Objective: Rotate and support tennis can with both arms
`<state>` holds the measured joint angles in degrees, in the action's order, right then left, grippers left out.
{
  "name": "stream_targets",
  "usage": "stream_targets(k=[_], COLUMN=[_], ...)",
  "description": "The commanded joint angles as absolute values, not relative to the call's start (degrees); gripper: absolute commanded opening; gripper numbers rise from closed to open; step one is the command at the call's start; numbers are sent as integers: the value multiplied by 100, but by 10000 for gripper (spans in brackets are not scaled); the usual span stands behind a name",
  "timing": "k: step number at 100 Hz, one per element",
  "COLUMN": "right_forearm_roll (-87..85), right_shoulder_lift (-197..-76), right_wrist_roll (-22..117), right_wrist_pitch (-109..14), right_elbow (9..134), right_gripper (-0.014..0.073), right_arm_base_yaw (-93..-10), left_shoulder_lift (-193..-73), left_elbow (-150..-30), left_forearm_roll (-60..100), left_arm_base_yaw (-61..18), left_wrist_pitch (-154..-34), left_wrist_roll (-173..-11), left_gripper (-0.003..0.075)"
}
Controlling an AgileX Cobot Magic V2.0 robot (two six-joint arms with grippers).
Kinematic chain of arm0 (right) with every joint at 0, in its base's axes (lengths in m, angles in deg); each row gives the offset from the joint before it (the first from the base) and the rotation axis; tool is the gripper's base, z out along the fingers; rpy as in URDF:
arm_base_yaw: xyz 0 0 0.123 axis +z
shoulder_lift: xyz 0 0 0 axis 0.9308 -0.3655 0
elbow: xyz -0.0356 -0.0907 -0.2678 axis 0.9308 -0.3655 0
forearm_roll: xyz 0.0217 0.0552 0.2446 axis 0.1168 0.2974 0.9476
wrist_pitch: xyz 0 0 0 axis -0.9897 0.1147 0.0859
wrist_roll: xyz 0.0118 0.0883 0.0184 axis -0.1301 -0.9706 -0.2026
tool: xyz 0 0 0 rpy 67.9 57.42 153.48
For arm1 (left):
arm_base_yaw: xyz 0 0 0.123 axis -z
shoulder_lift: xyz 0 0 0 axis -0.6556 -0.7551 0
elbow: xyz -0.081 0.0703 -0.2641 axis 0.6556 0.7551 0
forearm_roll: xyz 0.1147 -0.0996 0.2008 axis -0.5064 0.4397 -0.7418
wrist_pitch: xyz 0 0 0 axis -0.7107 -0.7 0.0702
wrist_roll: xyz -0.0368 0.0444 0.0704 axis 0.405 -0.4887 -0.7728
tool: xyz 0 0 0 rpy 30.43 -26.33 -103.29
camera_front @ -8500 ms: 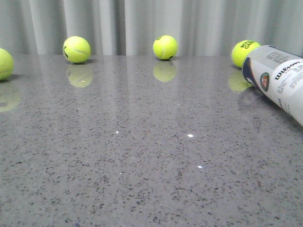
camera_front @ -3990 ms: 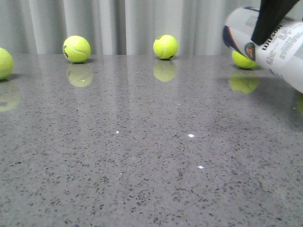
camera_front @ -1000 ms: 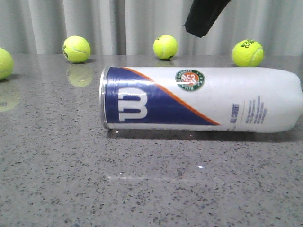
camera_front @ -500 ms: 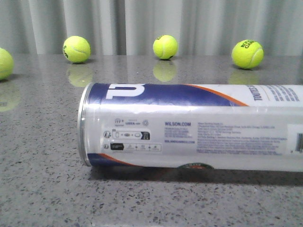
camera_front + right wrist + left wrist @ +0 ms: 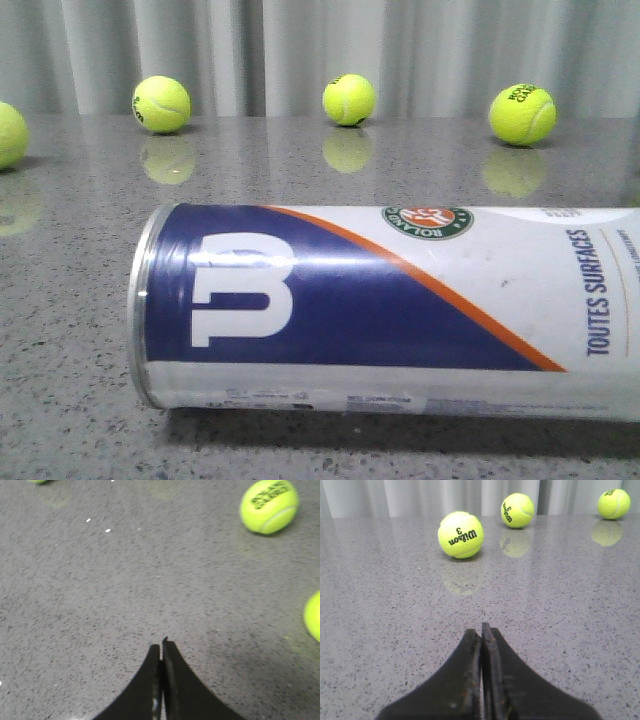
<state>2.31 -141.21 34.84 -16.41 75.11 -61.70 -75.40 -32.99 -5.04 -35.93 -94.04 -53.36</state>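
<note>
Four balls sit along the back of your table (image 5: 300, 170) in the front view: one at the left edge (image 5: 10, 133), one left of centre (image 5: 161, 104), one in the middle (image 5: 349, 99) and one to the right (image 5: 522, 113). You have the can (image 5: 400, 305) lying on its side close to the camera, metal rim to the left, its right end running out of frame. You see the navy panel with the white W facing forward, the orange stripe slanting down to the right, and the round badge on top.

Your left gripper (image 5: 481, 630) has its fingers pressed together on nothing, above bare table with three balls beyond it, the nearest (image 5: 460, 534) marked Wilson 3. Your right gripper (image 5: 161, 645) is likewise clenched and empty, with one ball (image 5: 269, 505) farther off and another (image 5: 313, 616) cut by the frame edge. Neither gripper touches the can.
</note>
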Motion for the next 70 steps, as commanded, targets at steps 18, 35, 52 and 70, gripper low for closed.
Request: stream_targets(k=[18,35,52,70], right_forearm_roll=[315,315,315,315], right_shoulder_lift=[-12863,-12159,-11343,-10540], right_wrist_roll=[3487,3487,3487,3492], right_wrist_pitch=[-3075,-3619,-4132,-4573], right_elbow=[6481,5774,5037,4361], right_gripper=[-60,-60,-60,-62], right_arm_base_yaw=[-6309,-6309,-6309,-6309], left_shoulder_lift=[-7323,-7323,-7323,-7323], left_elbow=[-3017,-3017,-3027,-3027], left_forearm_roll=[-457,-457,-457,-457], left_arm_base_yaw=[-3612,-3612,-3612,-3612], left_wrist_pitch=[-8647,-8631,-8624,-8593], left_wrist_roll=[-5322,-5322,-5322,-5322], left_gripper=[-21,-21,-21,-21])
